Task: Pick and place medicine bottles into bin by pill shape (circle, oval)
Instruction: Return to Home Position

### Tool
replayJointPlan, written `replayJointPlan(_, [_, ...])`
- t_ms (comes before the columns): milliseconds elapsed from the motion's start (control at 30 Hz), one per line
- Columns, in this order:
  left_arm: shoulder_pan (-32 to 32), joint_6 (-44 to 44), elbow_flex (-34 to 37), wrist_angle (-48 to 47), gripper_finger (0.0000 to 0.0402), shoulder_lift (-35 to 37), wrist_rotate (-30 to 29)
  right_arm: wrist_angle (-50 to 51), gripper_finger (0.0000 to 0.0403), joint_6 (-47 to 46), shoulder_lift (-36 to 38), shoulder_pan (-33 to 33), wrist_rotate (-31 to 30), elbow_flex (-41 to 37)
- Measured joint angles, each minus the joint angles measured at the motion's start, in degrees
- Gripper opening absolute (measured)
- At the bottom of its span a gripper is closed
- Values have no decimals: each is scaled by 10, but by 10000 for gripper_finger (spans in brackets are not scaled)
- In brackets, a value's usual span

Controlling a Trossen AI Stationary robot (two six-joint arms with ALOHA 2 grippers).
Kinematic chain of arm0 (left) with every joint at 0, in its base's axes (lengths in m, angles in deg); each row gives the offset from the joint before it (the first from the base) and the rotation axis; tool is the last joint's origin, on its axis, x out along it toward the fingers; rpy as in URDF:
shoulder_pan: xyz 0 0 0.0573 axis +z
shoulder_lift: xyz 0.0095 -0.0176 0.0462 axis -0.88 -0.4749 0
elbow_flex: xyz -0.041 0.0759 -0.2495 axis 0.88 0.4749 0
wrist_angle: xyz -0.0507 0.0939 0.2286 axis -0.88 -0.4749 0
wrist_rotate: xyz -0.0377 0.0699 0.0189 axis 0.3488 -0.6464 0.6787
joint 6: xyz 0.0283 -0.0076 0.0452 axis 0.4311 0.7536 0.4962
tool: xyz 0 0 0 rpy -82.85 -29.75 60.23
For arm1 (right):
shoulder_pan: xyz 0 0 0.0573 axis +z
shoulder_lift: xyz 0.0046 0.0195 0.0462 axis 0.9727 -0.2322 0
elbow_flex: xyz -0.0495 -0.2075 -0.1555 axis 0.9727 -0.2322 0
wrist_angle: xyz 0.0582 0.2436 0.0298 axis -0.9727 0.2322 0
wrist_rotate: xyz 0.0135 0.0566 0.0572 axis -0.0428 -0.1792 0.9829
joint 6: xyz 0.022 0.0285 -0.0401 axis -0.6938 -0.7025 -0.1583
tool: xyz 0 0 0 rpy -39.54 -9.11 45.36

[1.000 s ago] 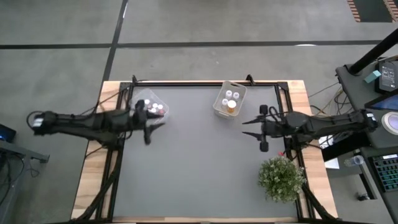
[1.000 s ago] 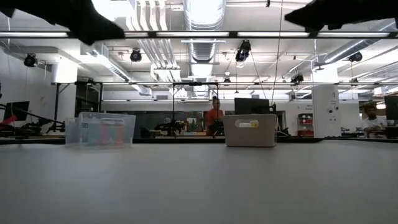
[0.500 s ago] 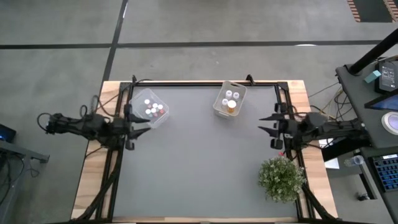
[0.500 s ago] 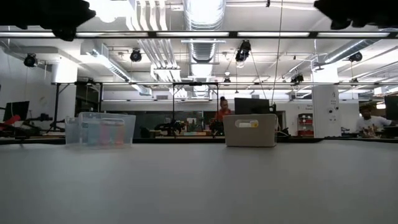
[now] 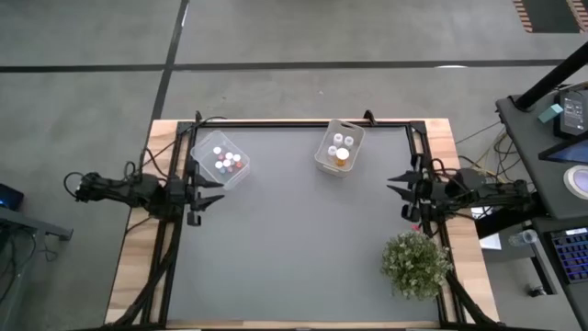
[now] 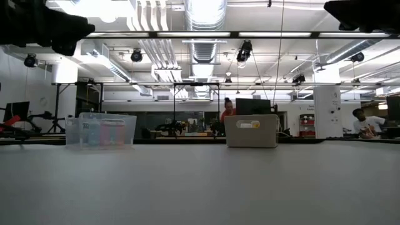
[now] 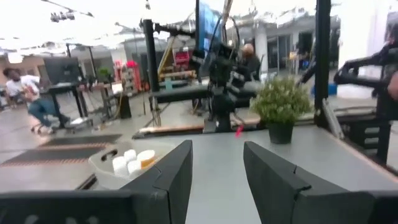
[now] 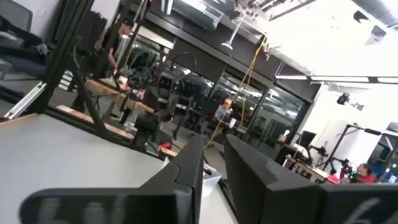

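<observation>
While the medicine bottles are seen gathered in the transparent bin and the gray bin, the left gripper is held with jaws parted at the left edge of the surface, and the right gripper, jaws likewise parted, at its right edge.

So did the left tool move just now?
Yes. The left tool pulled back from the clear bin, toward the left edge of the table.

white and red bottles in clear bin, others (white, orange) in gray bin
</observation>
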Motion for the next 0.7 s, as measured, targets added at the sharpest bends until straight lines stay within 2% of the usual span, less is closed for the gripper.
replayJointPlan(233, [0,-5,86,115,129,-1,3,7,23,-70,-3,-1,11,-43])
replayJointPlan(400, [0,-7,86,124,129,-11,3,-21,10,-128,2,-1,15,-90])
replayJointPlan(700, [0,-3,86,133,129,-10,3,23,9,-229,-4,-1,20,-91])
